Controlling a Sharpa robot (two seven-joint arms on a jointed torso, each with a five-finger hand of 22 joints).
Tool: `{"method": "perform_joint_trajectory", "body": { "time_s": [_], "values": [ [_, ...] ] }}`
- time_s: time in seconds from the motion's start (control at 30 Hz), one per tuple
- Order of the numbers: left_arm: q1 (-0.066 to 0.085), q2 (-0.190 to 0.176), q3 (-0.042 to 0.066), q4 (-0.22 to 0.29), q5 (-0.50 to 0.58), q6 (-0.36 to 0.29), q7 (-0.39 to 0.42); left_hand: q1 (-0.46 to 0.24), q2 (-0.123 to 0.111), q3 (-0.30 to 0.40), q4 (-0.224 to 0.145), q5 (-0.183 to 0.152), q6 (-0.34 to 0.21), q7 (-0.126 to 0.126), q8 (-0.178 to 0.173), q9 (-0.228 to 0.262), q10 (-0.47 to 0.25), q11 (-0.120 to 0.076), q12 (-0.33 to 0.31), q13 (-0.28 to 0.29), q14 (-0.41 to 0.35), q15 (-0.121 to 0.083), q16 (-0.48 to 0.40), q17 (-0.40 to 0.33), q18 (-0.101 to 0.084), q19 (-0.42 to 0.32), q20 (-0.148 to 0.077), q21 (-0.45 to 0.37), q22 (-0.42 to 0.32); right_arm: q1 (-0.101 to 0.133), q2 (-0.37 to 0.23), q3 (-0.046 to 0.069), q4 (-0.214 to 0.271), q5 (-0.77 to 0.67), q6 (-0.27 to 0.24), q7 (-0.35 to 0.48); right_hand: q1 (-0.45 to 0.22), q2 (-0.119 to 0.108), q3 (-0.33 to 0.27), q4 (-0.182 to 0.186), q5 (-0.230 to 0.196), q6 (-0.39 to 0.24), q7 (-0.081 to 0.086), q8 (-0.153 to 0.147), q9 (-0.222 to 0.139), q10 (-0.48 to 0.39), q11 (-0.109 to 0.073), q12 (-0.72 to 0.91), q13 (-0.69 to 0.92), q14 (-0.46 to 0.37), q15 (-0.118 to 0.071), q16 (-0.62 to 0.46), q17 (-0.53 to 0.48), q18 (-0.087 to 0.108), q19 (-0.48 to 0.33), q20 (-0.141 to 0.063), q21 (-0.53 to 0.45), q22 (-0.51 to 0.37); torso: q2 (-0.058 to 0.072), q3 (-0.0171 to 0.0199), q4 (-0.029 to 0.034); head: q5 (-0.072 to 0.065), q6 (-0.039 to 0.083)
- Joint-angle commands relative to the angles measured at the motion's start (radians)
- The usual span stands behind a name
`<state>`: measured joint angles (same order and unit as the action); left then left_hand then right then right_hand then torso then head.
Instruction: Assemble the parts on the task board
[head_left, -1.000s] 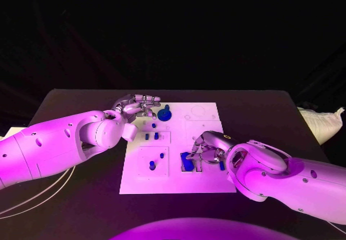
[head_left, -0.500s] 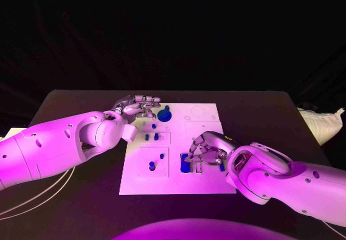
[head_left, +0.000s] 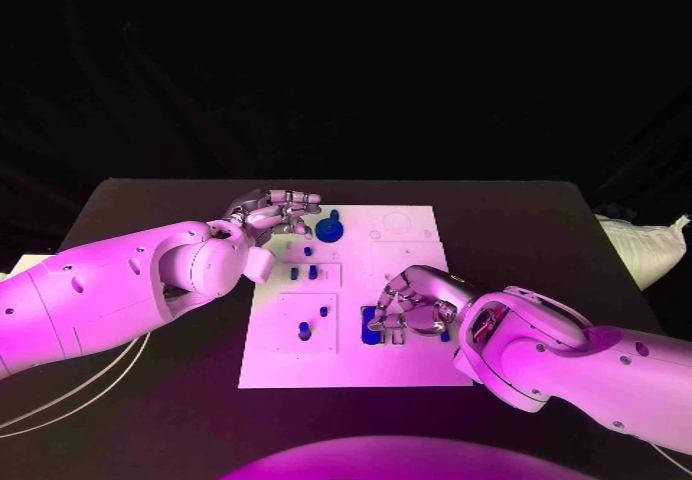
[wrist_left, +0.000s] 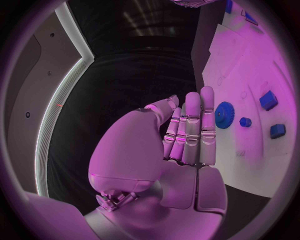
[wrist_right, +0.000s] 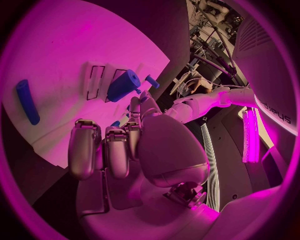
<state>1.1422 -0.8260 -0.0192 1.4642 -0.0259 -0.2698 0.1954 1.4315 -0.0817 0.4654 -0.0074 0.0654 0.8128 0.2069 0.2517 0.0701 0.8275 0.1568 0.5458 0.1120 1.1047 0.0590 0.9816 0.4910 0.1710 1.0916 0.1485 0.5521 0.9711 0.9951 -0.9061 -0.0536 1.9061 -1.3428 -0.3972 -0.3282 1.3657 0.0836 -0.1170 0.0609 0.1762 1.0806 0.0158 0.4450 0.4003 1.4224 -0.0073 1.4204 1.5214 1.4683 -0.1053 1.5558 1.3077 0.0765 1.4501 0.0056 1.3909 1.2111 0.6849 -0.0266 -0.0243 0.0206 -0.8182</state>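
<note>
Board (head_left: 346, 370) lies mid-surface, part-assembled by the look of it: gear (head_left: 329, 231) seated at its far end, small pegs (head_left: 304, 272) standing mid-board, others loose. Your right hand (head_left: 408, 305) hovers over a blue block (head_left: 372, 328) at the near slots, fingers curled; whether they pinch it, you cannot tell. Left hand (head_left: 271, 211) sits beside the gear, fingers together, empty. A white bag (head_left: 642, 245) lies well right of the board, no obstacle.

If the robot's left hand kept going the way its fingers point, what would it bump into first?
Probably the blue gear on the task board: the left hand has its fingers aimed just beside it, though depth is unclear.
</note>
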Motion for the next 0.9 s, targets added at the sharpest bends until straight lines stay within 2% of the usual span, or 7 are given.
{"method": "perform_joint_trajectory", "body": {
  "time_s": [0.03,0.4,0.57,0.7,0.9],
  "values": [
    [0.0,0.001,0.001,0.001,-0.004,0.019,0.003,0.008,0.0,0.001,-0.007,0.005,-0.007,0.03,0.007,0.001,-0.009,0.0,0.003,-0.001,-0.007,0.0,0.006,-0.001,0.012,-0.002,0.004,-0.001,0.001,-0.001,0.005,0.0,-0.002,-0.023,0.079,-0.009,0.007,-0.002,0.002,-0.01,-0.006,0.0,0.001,0.0,0.002,0.078,-0.044,0.003,-0.069,0.096,-0.004,-0.002,0.232,-0.008,-0.001,-0.003,0.006,0.002,0.0,-0.0013,0.0005,-0.001,-0.001],
    [0.0,0.001,0.0,0.001,-0.005,0.019,0.001,0.008,0.0,0.001,-0.007,0.005,-0.007,0.03,0.007,0.001,-0.009,0.0,0.003,-0.001,-0.007,0.0,0.006,-0.001,0.012,-0.002,0.004,-0.001,0.001,-0.001,0.024,0.0,-0.014,-0.09,0.11,-0.067,0.023,-0.003,0.01,-0.025,-0.01,-0.001,0.0,-0.001,0.005,0.079,-0.045,0.006,-0.066,0.096,-0.005,-0.002,0.233,-0.008,-0.001,-0.004,0.006,0.003,0.0,-0.0015,0.0007,0.0,-0.003],
    [0.0,0.001,0.0,0.002,-0.005,0.019,0.001,0.008,0.0,0.001,-0.007,0.005,-0.007,0.03,0.007,0.001,-0.009,0.0,0.003,-0.001,-0.007,0.0,0.006,-0.001,0.012,-0.002,0.004,-0.001,0.001,-0.001,0.028,0.0,-0.02,-0.121,0.089,-0.098,0.031,0.001,0.017,-0.033,-0.012,0.0,0.0,-0.003,0.006,0.08,-0.046,0.007,-0.065,0.096,-0.005,-0.002,0.233,-0.008,-0.001,-0.004,0.006,0.003,0.0,-0.0013,0.0004,0.0,-0.003],
    [0.0,0.0,0.0,0.002,-0.005,0.019,0.001,0.008,0.0,0.001,-0.007,0.005,-0.007,0.03,0.007,0.001,-0.009,0.0,0.003,-0.001,-0.007,0.0,0.006,-0.001,0.012,-0.002,0.004,-0.001,0.001,-0.001,0.028,0.0,-0.026,-0.139,0.064,-0.114,0.035,0.014,0.028,-0.036,-0.024,0.0,-0.001,-0.004,0.007,0.083,-0.047,0.013,-0.06,0.097,-0.006,-0.001,0.235,-0.008,-0.001,-0.005,0.007,0.005,0.0,-0.0012,0.0008,0.0,-0.004],
    [0.0,0.0,0.0,0.0,-0.005,0.019,0.0,0.008,0.0,0.001,-0.007,0.005,-0.007,0.03,0.007,0.001,-0.009,0.0,0.003,-0.001,-0.007,0.0,0.006,-0.001,0.012,-0.002,0.004,-0.001,0.001,-0.001,0.03,0.0,-0.035,-0.149,0.074,-0.116,0.037,0.022,0.04,-0.04,-0.047,0.001,-0.002,-0.005,0.01,0.086,-0.047,0.017,-0.056,0.097,-0.006,0.0,0.237,-0.009,0.0,-0.005,0.008,0.008,0.001,-0.0005,-0.0006,-0.001,-0.002]
  ]
}}
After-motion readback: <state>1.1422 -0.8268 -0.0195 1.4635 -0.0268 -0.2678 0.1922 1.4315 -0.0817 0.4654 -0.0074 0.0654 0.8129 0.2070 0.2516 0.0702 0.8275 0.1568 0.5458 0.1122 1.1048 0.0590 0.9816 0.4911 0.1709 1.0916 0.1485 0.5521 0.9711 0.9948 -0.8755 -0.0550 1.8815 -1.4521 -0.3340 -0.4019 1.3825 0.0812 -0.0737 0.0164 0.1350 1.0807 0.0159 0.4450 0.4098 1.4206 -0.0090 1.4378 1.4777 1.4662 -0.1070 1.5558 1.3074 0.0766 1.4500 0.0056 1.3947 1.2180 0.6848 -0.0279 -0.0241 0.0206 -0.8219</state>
